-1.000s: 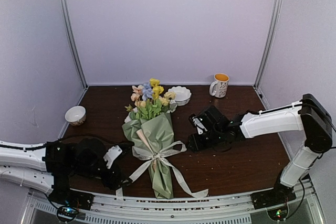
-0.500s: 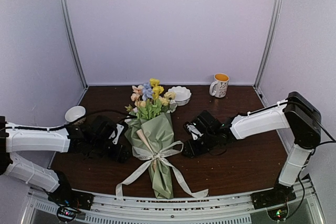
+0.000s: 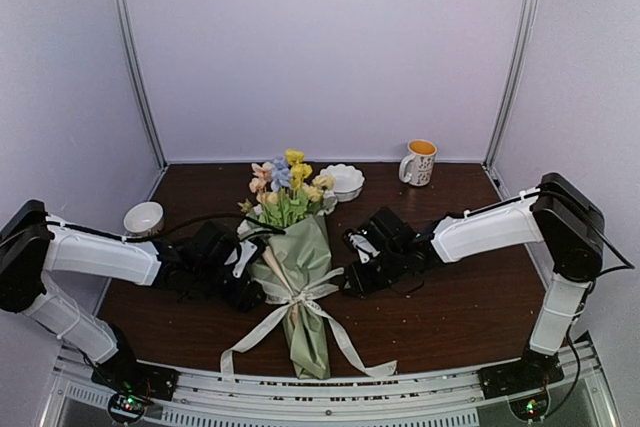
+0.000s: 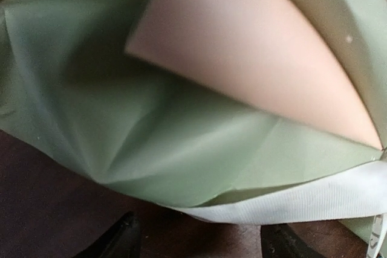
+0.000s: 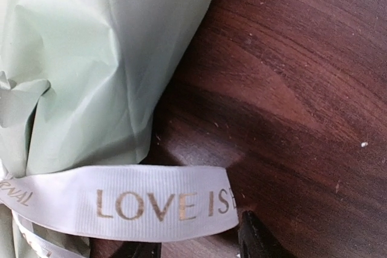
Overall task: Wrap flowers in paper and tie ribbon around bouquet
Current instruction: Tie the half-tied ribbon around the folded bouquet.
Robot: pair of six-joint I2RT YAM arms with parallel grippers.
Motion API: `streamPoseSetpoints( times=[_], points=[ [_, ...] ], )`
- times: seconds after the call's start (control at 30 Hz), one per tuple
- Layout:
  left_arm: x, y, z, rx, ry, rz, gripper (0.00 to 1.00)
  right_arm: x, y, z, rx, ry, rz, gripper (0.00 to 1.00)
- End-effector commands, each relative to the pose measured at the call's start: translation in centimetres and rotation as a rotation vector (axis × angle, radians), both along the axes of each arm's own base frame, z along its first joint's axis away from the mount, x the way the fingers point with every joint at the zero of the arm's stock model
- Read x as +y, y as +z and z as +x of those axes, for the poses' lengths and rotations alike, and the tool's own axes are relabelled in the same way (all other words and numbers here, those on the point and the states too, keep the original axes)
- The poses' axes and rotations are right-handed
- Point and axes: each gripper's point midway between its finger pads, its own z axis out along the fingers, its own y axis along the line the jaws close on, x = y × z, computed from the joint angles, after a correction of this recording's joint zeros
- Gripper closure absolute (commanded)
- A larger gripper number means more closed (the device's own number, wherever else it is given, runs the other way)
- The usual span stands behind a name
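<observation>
Bouquet [image 3: 300, 277]: one, lying flat in the middle of the dark wood table [image 3: 460, 317]. The blossoms point to the far wall and the cone's tip to the near edge. It lies between the two grippers.

Paper [image 3: 310, 242]: sage-green sheet rolled into a cone round the stems. A fold of its peach underside shows along the front. It is creased where the bow cinches it.

Ribbon [image 3: 300, 297]: cream, tied in a bow at the cone's waist. Two long tails trail over the table, one on each side of the tip. The right wrist view shows gold print reading "LOVE IS" on one loop.

Flowers [image 3: 285, 179]: yellow, peach, pale blue and cream heads with green leaves, standing out of the cone's wide end.

Left gripper [image 3: 250, 287]: low at the cone's left side, beside the bow. Its fingertips [image 4: 124, 237] are spread wide, with the paper and a ribbon edge just ahead of them and nothing pinched.

Right gripper [image 3: 350, 275]: low at the bow's right loop, jaws apart. Its fingertips [image 5: 254, 240] sit just short of the printed loop, with no hold on it.

Bowl [image 3: 343, 180]: white, scalloped, just right of the blossoms.

Mug [image 3: 419, 162]: patterned white, orange inside, at the far right, well apart from the cone.

Small bowl [image 3: 144, 217]: white, at the table's left side.
</observation>
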Motion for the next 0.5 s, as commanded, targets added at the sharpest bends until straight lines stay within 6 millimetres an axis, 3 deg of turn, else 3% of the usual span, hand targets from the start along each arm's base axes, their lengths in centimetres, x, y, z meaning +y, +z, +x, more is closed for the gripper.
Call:
streamPoseSetpoints(
  times=[0.0,0.13,0.2,0.3,0.47],
  points=[
    [-1.2,1.7,2.0,-0.115,-0.010,-0.050,0.32,1.4,1.0,1.0,-0.028,0.003,0.025,0.57],
    [-1.8,1.2,2.2,-0.113,-0.049,-0.043,0.55,2.0,1.5,1.5,-0.036,0.003,0.028,0.71],
    [-2.1,0.6,1.8,-0.084,-0.067,-0.051,0.72,1.8,1.7,1.6,-0.045,-0.001,0.022,0.78],
    [-1.9,-0.1,1.1,-0.053,-0.065,-0.051,1.00,1.5,1.7,1.7,-0.051,-0.001,0.001,0.96],
    [-0.3,0.5,1.9,-0.108,0.003,-0.008,1.00,-0.1,1.2,1.0,-0.052,-0.005,-0.037,1.00]
  ],
)
